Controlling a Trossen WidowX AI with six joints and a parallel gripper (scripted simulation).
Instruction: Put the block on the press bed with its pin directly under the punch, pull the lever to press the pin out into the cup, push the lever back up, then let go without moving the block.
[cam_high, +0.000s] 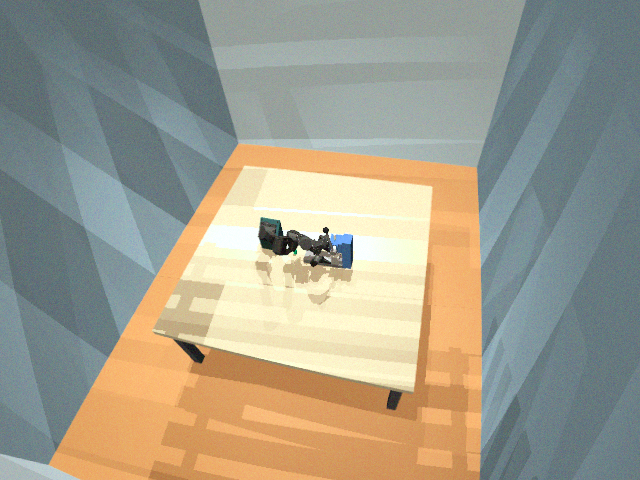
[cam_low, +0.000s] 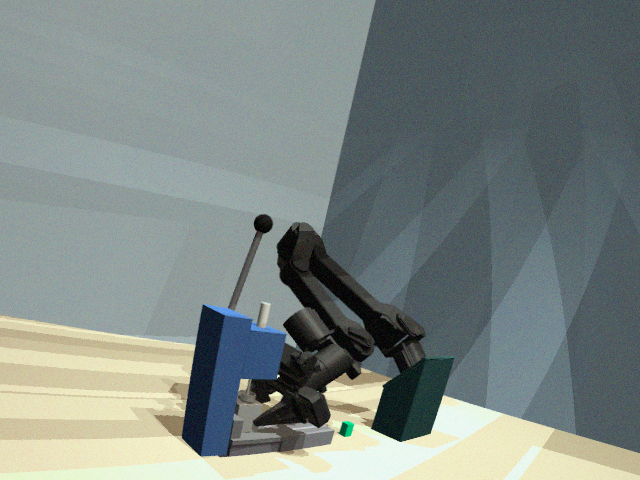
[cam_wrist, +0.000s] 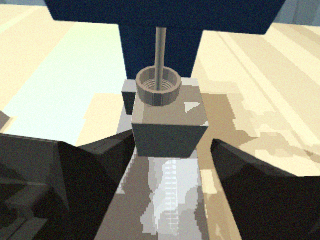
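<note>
A: Item, one grey block (cam_low: 249, 413) (cam_wrist: 169, 139), collared on top. Location?
B: On the press bed (cam_low: 310, 435) (cam_wrist: 170, 200), beneath the punch (cam_wrist: 160, 47), inward from the desk's (cam_high: 310, 330) edges.
A: Gripper (cam_low: 261, 410) (cam_wrist: 174, 139)?
B: Fingers released, spread either side.
A: Handling?
B: Probably rigid, smooth, fairly light; grasp low on opposite side faces, avoiding the collar.

grey block (cam_low: 250, 411) (cam_wrist: 170, 127) (ring-topped) sits on the bed, seemingly under the punch.
</note>
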